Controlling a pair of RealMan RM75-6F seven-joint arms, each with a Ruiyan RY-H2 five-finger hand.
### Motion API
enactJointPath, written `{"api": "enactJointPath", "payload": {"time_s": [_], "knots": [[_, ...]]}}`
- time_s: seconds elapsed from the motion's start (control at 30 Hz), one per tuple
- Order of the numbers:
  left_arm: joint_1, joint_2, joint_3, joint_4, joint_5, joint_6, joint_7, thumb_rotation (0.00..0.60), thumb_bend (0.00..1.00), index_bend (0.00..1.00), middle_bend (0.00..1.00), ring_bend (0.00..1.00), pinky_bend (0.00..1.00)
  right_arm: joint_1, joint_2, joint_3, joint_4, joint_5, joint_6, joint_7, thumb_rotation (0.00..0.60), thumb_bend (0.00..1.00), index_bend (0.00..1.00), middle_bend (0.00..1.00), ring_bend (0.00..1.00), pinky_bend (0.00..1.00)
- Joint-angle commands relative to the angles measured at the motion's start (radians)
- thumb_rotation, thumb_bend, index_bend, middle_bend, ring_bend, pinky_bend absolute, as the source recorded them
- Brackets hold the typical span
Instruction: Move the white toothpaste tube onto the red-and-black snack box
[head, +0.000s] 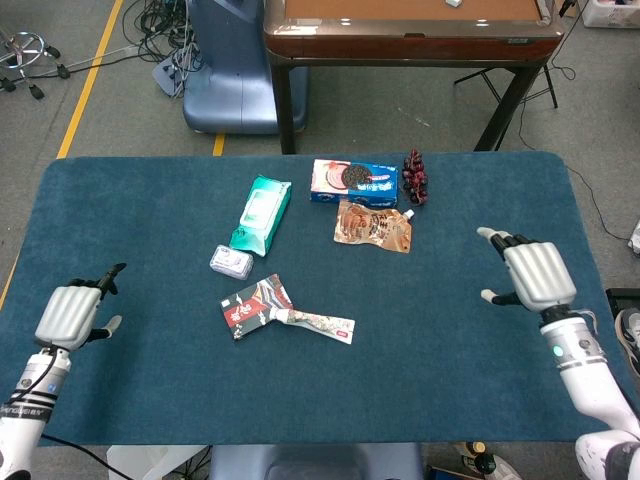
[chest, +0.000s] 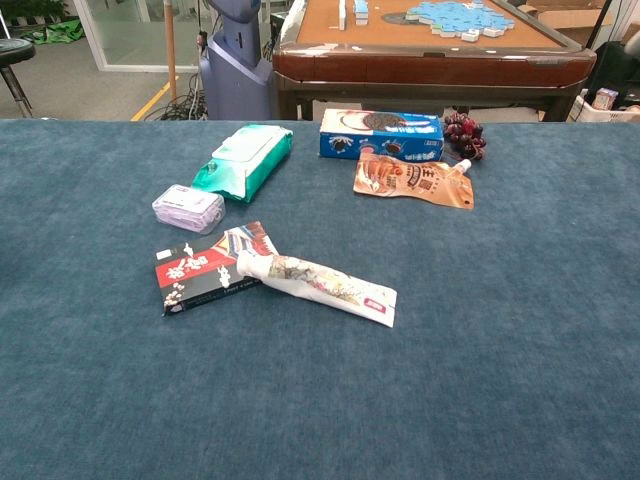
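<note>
The white toothpaste tube (head: 315, 323) (chest: 320, 284) lies flat near the middle of the blue table, its cap end resting on the right edge of the red-and-black snack box (head: 252, 305) (chest: 212, 267). My left hand (head: 70, 311) hovers far out at the table's left edge, fingers apart, holding nothing. Near the right edge my right hand (head: 530, 273) is spread, also holding nothing. Neither hand shows in the chest view.
Behind the box lie a small clear pack (head: 231, 262), a green wipes pack (head: 262, 213), a blue cookie box (head: 353, 182), an orange pouch (head: 373, 225) and dark grapes (head: 415, 176). A wooden table (head: 410, 30) stands beyond the far edge.
</note>
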Motion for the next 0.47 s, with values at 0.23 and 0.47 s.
{"api": "enactJointPath", "payload": {"time_s": [0.23, 0.47], "knots": [[0.182, -0.05, 0.022, 0.046, 0.059, 0.229, -0.071, 0.6, 0.25, 0.14, 0.38, 0.42, 0.31, -0.275, -0.049, -0.029, 0.033, -0.181, 0.231, 0.077, 0.6, 0.03, 0.3, 0.37, 0.35, 0.48], [0.246, -0.059, 0.038, 0.028, 0.115, 0.29, -0.061, 0.6, 0.25, 0.14, 0.38, 0.42, 0.3, -0.384, -0.075, -0.013, 0.031, -0.264, 0.313, 0.085, 0.6, 0.03, 0.38, 0.42, 0.39, 0.48]]}}
